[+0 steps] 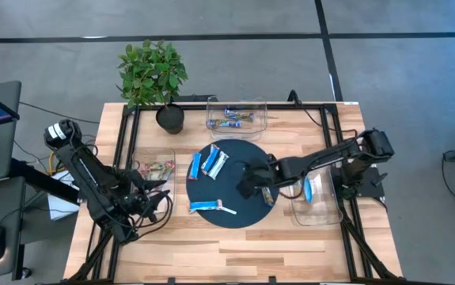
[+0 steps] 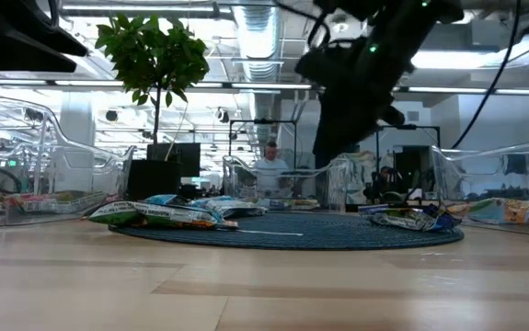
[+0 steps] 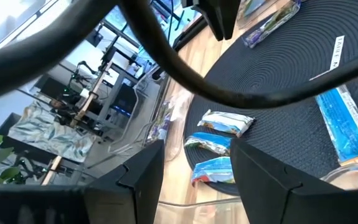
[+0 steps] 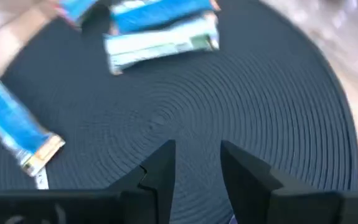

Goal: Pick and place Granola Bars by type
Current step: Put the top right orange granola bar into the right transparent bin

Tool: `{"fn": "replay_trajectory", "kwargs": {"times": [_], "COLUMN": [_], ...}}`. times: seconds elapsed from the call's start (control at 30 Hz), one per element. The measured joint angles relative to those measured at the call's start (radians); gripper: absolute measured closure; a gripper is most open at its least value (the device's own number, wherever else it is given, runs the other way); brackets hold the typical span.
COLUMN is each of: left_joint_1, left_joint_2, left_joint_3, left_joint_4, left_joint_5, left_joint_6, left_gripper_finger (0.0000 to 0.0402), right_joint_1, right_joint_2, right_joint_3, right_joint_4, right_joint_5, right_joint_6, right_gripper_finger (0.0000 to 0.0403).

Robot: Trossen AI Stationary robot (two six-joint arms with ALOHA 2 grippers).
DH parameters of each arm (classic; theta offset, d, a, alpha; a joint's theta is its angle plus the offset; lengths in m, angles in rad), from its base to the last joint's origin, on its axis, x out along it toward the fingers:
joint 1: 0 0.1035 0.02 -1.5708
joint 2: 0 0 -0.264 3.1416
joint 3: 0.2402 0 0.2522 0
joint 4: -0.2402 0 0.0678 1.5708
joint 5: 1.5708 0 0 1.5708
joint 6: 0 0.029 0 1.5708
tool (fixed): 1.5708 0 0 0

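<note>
From above, the right claw (image 1: 251, 184) hangs part-open and empty over the mat (image 1: 247, 214) at frame centre, where five bars (image 1: 211, 164) still lie; three bins already hold some, so sorting looks partly done. The left claw (image 1: 160, 202), parted and empty, waits lower left. Only the low view shows a person (image 2: 270, 164) behind.

Bare mat (image 1: 239, 207) centre; bins (image 1: 236, 113) & plant (image 1: 151, 73) around edge.
</note>
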Motion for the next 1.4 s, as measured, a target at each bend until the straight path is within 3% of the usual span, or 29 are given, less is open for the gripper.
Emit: {"fn": "replay_trajectory", "kwargs": {"times": [0.23,0.47,0.57,0.67,0.83,1.0,1.2,1.4], "left_joint_1": [0.0,0.0,0.002,0.006,0.011,0.011,0.011,0.011], "left_joint_2": [0.0,0.0,0.0,0.0,0.0,0.0,-0.001,-0.001], "left_joint_3": [0.0,0.0,0.0,0.0,0.0,0.0,0.0,0.0], "left_joint_4": [0.0,0.0,0.0,0.0,0.0,-0.001,-0.008,-0.011], "left_joint_5": [0.014,0.028,0.026,0.016,0.006,0.006,0.012,0.015], "left_joint_6": [-0.017,-0.018,-0.018,-0.018,-0.018,-0.017,-0.017,-0.018], "left_gripper_finger": [0.0223,0.0223,0.0223,0.0223,0.0223,0.0223,0.0223,0.0223], "right_joint_1": [0.024,0.037,0.033,0.014,-0.021,-0.059,-0.122,-0.137], "right_joint_2": [0.094,0.124,0.124,0.124,0.124,0.124,0.213,0.316], "right_joint_3": [0.081,0.101,0.101,0.101,0.102,0.102,0.104,0.141], "right_joint_4": [-0.266,-0.31,-0.251,-0.112,0.177,0.328,0.44,0.457], "right_joint_5": [-0.02,-0.024,0.016,0.025,-0.058,-0.089,-0.259,-0.246], "right_joint_6": [0.226,0.224,0.1,-0.125,-0.567,-0.847,-1.029,-1.077], "right_gripper_finger": [0.0285,0.0285,0.0285,0.0285,0.0285,0.0285,0.0285,0.0285]}}
